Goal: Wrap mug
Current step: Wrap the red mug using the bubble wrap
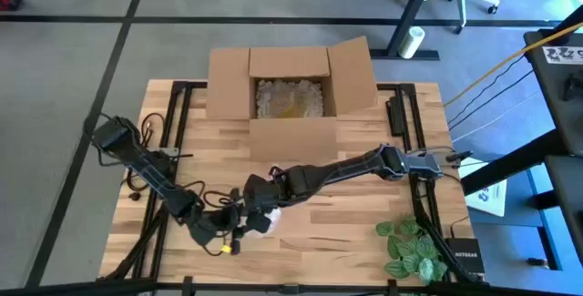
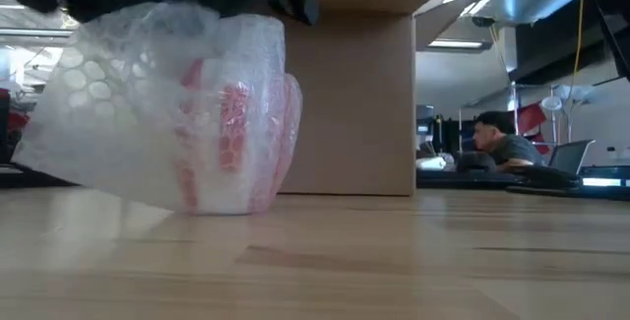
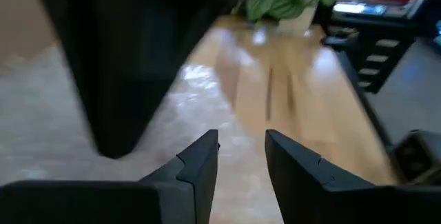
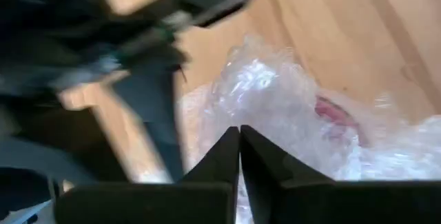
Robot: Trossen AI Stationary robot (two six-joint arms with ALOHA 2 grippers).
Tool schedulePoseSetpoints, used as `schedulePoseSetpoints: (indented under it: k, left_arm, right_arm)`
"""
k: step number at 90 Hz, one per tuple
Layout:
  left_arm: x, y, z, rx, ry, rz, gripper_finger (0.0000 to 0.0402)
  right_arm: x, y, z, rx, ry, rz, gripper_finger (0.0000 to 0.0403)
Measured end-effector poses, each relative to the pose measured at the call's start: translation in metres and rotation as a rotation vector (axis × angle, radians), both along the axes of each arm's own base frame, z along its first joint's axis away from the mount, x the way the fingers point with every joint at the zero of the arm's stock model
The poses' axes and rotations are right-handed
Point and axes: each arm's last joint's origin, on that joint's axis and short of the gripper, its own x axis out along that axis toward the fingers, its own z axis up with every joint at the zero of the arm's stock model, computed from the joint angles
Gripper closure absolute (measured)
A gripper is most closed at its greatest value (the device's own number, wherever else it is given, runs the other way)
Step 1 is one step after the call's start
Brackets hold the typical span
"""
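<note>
The mug (image 2: 221, 123), red and pink, shows through the clear bubble wrap (image 2: 148, 94) bundled around it. The bundle's bottom rests on the wooden table (image 2: 394, 261), near the front edge, left of middle (image 1: 266, 220). My right gripper (image 4: 240, 136) reaches in from the table's right and is shut at the top of the bundle (image 1: 260, 194). My left gripper (image 3: 241, 156) is open on the bundle's near-left side (image 1: 230, 228), with nothing seen between its fingers. My right gripper has its shut fingertips against the bubble wrap (image 4: 265, 93) at the top of the bundle, coming down at a slant from the table's right. I cannot tell whether a layer is caught between them. The bundle stands on the table.
An open cardboard box (image 1: 291, 73) with pale filler stands at the far middle of the table. Green leaves (image 1: 410, 246) lie at the near right corner. Cables (image 1: 150, 150) run along the left side. A person (image 2: 502, 143) sits in the room beyond.
</note>
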Motion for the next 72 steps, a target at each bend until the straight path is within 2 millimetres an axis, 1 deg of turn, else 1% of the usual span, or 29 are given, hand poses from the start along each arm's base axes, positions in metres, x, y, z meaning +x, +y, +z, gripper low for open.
schedulePoseSetpoints:
  k: [11, 20, 38, 49, 61, 72]
  left_arm:
    - [-0.014, -0.005, 0.001, -0.039, 0.041, -0.017, 0.0296]
    - [-0.028, -0.012, 0.002, -0.089, 0.066, -0.026, 0.0296]
    - [-0.055, -0.022, -0.01, -0.158, 0.152, -0.002, 0.0296]
    - [-0.069, -0.023, -0.016, -0.186, 0.189, 0.042, 0.0296]
    - [-0.072, -0.02, -0.022, -0.205, 0.219, 0.087, 0.0296]
    - [-0.069, -0.02, -0.03, -0.192, 0.229, 0.106, 0.0296]
  right_arm:
    - [-0.002, -0.007, -0.004, -0.026, 0.043, -0.017, 0.0403]
    - [-0.003, -0.011, -0.013, -0.03, 0.087, -0.03, 0.0403]
    - [-0.005, -0.015, -0.038, 0.02, 0.174, -0.024, 0.0403]
    - [-0.002, -0.016, -0.054, 0.094, 0.17, -0.001, 0.0403]
    - [0.003, -0.021, -0.068, 0.187, 0.126, 0.002, 0.0403]
    - [0.006, -0.026, -0.076, 0.256, 0.111, -0.073, 0.0403]
